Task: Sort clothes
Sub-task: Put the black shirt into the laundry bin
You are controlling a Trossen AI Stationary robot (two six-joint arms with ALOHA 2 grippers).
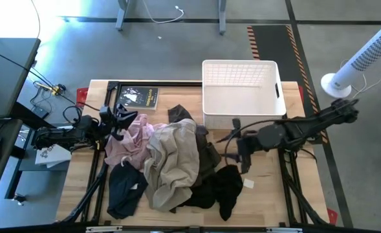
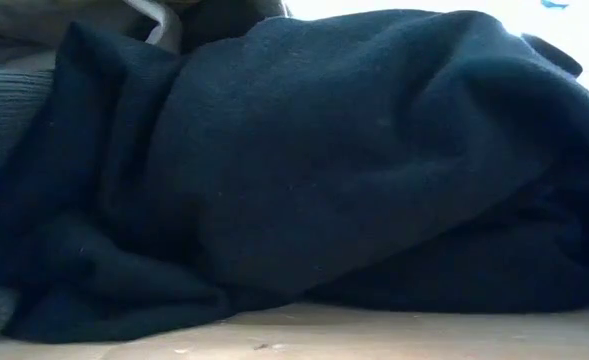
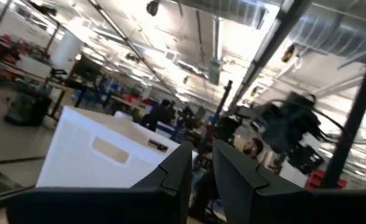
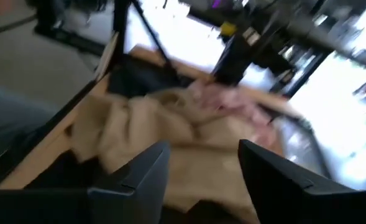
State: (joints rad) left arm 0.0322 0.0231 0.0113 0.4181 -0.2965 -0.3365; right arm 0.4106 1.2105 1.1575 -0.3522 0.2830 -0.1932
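The clothes lie in a heap on the wooden table: a pale pink garment (image 1: 129, 139), a beige one (image 1: 174, 155) on top, a dark olive-brown one (image 1: 207, 155), a black one (image 1: 222, 188) and a navy one (image 1: 125, 191) at the near left. The navy cloth (image 2: 304, 170) fills the low view, with its lower folds on the tabletop. My left gripper (image 1: 119, 120) is at the pink garment's far left edge, tipped upward, its fingers (image 3: 201, 168) almost together with nothing between them. My right gripper (image 1: 240, 147) is just right of the heap, open (image 4: 204, 168) and empty, pointing at the beige garment (image 4: 170, 137).
A white lattice basket (image 1: 242, 97) stands at the far right of the table and also shows in the left wrist view (image 3: 102, 155). A dark flat book (image 1: 138, 97) lies at the far left. Bare wood (image 1: 268, 194) shows at the near right.
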